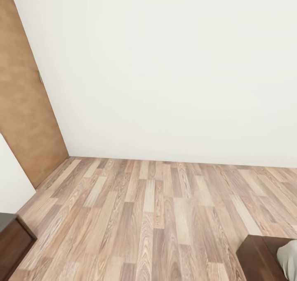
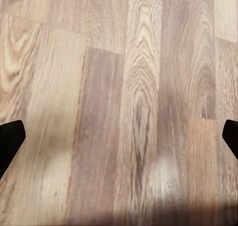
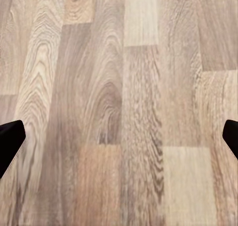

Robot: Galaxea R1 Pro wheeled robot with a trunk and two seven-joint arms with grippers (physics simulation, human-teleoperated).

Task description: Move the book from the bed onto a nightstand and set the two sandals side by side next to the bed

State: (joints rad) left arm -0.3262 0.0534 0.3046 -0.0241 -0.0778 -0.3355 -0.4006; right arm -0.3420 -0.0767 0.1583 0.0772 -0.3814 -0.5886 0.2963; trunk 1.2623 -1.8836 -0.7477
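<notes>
I am in the bedroom, facing a plain white wall (image 1: 173, 66) over the wood-plank floor (image 1: 156, 215). A corner of the bed (image 1: 260, 258) enters at the lower right of the head view, its dark brown frame carrying a bit of light grey mattress (image 1: 288, 258). The book and the two sandals are out of view. My left gripper (image 2: 119, 141) hangs open over bare planks, its black fingertips (image 2: 10, 141) wide apart. My right gripper (image 3: 119, 141) is also open above the floor, with nothing between its fingertips (image 3: 10, 141).
A brown door (image 1: 24, 108) stands at the left, beside the wall's corner. A dark brown wooden cabinet corner (image 1: 12, 242) pokes in at the lower left; I cannot tell whether it is a nightstand. Open floor stretches between it and the bed.
</notes>
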